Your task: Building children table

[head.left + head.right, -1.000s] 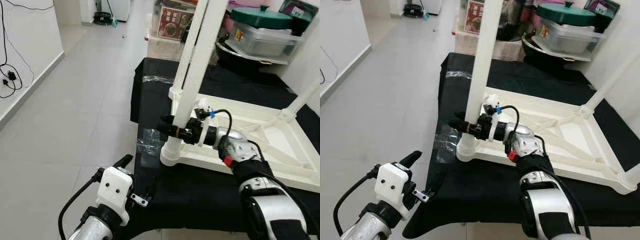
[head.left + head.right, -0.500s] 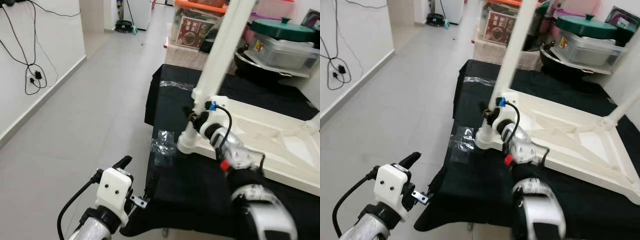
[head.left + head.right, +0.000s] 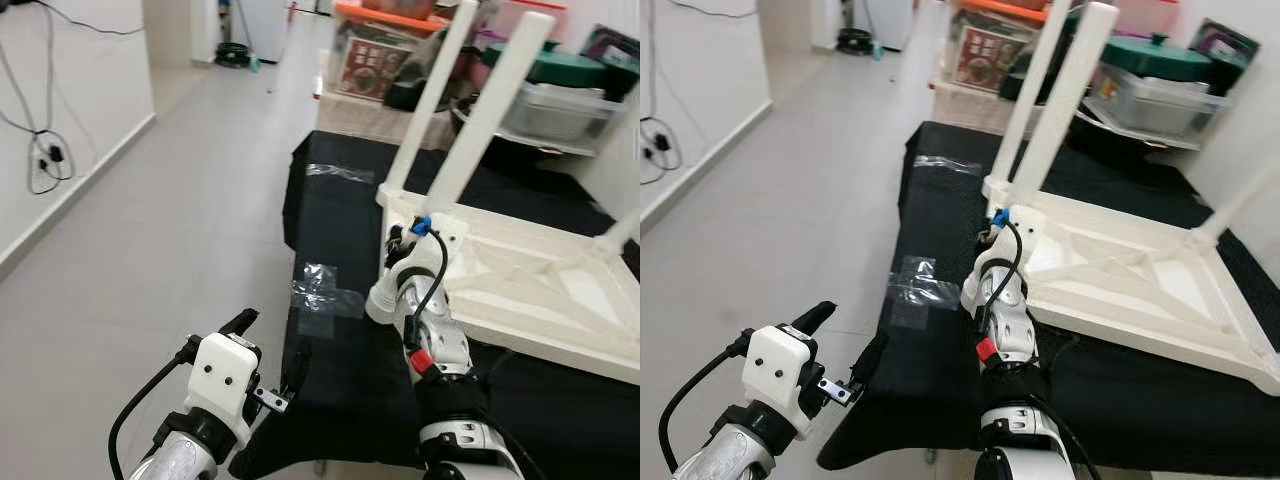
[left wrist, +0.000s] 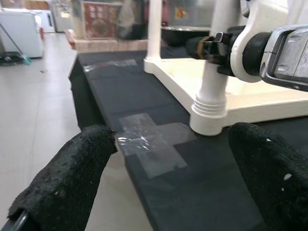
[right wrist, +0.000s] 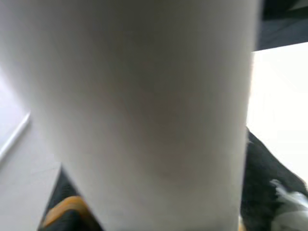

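The right arm reaches forward, its right gripper (image 4: 210, 47) with jaws clamped, while the left gripper (image 4: 178, 178) hangs low, jaws apart.

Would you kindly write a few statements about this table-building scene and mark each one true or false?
1. The white table top lies upside down on a black cloth. True.
2. The right hand is at the near corner leg. True.
3. The left hand holds a table leg. False: it is open and holds nothing.
4. Clear tape is stuck on the cloth. True.
5. The pot lid behind is red. False: it is green.
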Controlling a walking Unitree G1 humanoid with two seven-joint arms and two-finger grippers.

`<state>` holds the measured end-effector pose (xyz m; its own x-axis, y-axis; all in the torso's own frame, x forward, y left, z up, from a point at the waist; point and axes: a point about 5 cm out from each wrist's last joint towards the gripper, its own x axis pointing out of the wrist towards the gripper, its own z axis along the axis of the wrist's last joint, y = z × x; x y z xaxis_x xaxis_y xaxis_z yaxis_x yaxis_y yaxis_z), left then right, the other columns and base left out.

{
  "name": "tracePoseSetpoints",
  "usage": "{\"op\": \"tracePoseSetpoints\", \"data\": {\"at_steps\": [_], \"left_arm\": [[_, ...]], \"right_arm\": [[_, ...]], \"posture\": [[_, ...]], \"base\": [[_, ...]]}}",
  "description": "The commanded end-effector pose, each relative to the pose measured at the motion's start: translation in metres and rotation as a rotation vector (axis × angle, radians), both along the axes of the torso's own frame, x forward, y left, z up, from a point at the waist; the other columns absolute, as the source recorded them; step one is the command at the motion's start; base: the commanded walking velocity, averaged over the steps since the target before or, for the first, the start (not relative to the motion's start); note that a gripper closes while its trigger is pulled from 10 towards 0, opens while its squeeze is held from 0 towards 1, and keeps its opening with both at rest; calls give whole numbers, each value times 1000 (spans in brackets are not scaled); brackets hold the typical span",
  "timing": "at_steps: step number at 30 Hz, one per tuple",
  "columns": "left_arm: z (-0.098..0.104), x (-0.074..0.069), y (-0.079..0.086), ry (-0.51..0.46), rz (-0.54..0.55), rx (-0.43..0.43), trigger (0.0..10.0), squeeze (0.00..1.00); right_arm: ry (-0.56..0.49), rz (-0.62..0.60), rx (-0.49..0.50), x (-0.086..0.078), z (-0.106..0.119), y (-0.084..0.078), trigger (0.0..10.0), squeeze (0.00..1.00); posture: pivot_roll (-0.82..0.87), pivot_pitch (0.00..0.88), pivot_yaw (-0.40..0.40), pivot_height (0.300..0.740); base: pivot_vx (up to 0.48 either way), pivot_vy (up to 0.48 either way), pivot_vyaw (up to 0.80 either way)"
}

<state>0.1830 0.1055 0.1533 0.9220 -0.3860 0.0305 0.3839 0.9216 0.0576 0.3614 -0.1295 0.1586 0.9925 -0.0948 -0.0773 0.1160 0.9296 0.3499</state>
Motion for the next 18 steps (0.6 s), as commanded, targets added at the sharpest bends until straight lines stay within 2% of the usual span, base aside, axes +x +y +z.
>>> {"op": "tracePoseSetpoints", "data": {"at_steps": [1, 2, 3, 5, 6, 7, 8, 9, 10, 11, 14, 15, 16, 18], "left_arm": [[-5, 0, -3, 20, -16, 2, 10000, 0], [-5, 0, -3, 20, -16, 2, 10000, 0], [-5, 0, -4, 17, -17, 2, 10000, 0], [-5, 1, -4, 12, -15, 3, 10000, 0], [-5, 1, -4, 12, -15, 2, 10000, 0], [-5, 1, -4, 12, -15, 2, 10000, 0], [-5, 1, -4, 12, -15, 2, 10000, 0], [-6, 1, -4, 13, -16, 1, 10000, 0], [-6, 2, -5, 13, -20, 1, 10000, 0], [-6, 2, -5, 13, -20, 1, 10000, 0], [-3, 3, -6, 3, -27, -2, 10000, 0], [-3, 3, -7, 1, -26, -2, 10000, 0], [-3, 3, -7, 1, -26, -2, 10000, 0], [-3, 3, -6, 1, -20, -4, 10000, 0]], "right_arm": [[19, 81, 110, 0, -2, 3, 10000, 827], [19, 81, 110, 0, -2, 3, 10000, 827], [-15, 138, 130, 1, 3, -1, 10000, 0], [-98, 354, 116, 1, 12, -8, 10000, 0], [-114, 491, 100, 0, 13, -13, 10000, 0], [-116, 577, 94, -1, 12, -15, 10000, 0], [-116, 577, 94, -1, 12, -15, 10000, 0], [-114, 618, 92, -2, 11, -17, 10000, 0], [-130, 726, 62, -4, 12, -20, 10000, 0], [-130, 726, 62, -4, 12, -20, 10000, 0], [-140, 1144, -90, -17, 11, -25, 10000, 0], [-133, 1213, -117, -20, 9, -25, 10000, 0], [-133, 1213, -117, -20, 9, -25, 10000, 0], [-109, 1288, -116, -18, 9, -23, 10000, 0]], "posture": [[158, 28, -147, 740], [158, 28, -147, 740], [156, 24, -151, 740], [153, 9, -151, 740], [150, 3, -153, 740], [150, 3, -153, 740], [150, 3, -153, 740], [150, 3, -153, 740], [152, 9, -154, 740], [152, 9, -154, 740], [163, 20, -157, 740], [163, 20, -157, 740], [163, 20, -157, 740], [166, 22, -160, 740]], "base": [[0, 0, 0], [0, 0, 0], [0, 0, 0], [0, 0, 0], [0, 0, 0], [0, 0, 0], [0, 0, 0], [0, 0, 0], [0, 0, 0], [0, 0, 0], [0, 0, 0], [0, 0, 0], [0, 0, 0], [0, 0, 0]]}}
